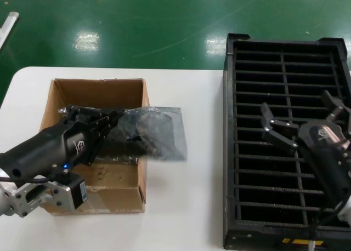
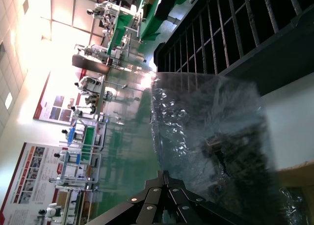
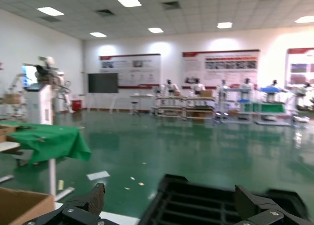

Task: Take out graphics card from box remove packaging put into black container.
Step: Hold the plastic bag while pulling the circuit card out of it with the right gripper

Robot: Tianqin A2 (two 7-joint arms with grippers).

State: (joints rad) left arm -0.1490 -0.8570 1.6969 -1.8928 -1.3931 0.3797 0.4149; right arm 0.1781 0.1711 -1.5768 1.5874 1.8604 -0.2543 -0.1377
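Observation:
My left gripper point(image 1: 112, 119) is shut on one edge of the packaging point(image 1: 156, 136), a shiny translucent grey bag lifted over the right wall of the brown box point(image 1: 93, 89). The dark graphics card point(image 1: 131, 131) shows through the bag, still inside it. In the left wrist view the jaws point(image 2: 164, 175) meet on the crinkled packaging point(image 2: 196, 117), with the card point(image 2: 240, 161) a dark shape within. My right gripper point(image 1: 299, 106) hovers open over the black container point(image 1: 229, 152), with nothing between its fingers. The right wrist view shows its gripper point(image 3: 169, 198) spread above the container point(image 3: 196, 205).
The white table point(image 1: 186, 207) separates the box from the container. A yellow label point(image 1: 301, 241) marks the container's near edge. Green floor lies beyond the table's far edge. A corner of the box point(image 3: 19, 203) shows in the right wrist view.

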